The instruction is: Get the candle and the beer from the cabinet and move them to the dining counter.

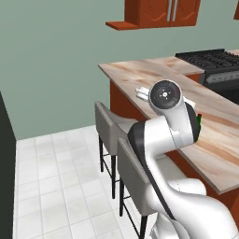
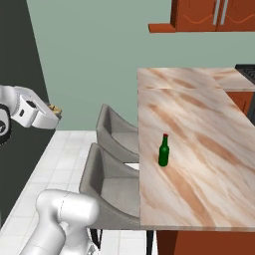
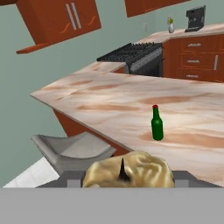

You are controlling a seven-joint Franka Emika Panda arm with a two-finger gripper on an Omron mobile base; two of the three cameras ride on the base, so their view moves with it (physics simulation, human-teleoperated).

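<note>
Meanwhile, beer (image 2: 164, 150) upright on dining counter (image 2: 209, 124), cap upward; end effector (image 3: 124, 171) clamped around candle (image 3: 131, 173).

the beer (image 2: 164, 150) stands upright on the dining counter worktop (image 2: 199, 144), near its stool-side edge. two bar stools (image 2: 112, 179) sit side by side along that edge, just below it. the hand (image 2: 56, 113) hangs off the worktop, out beyond the stools, with the candle (image 3: 129, 171) between its fingers. the stove (image 3: 133, 56) sits behind the far end of the worktop. the cabinet (image 2: 216, 16) hangs on the wall above that far end.
</note>
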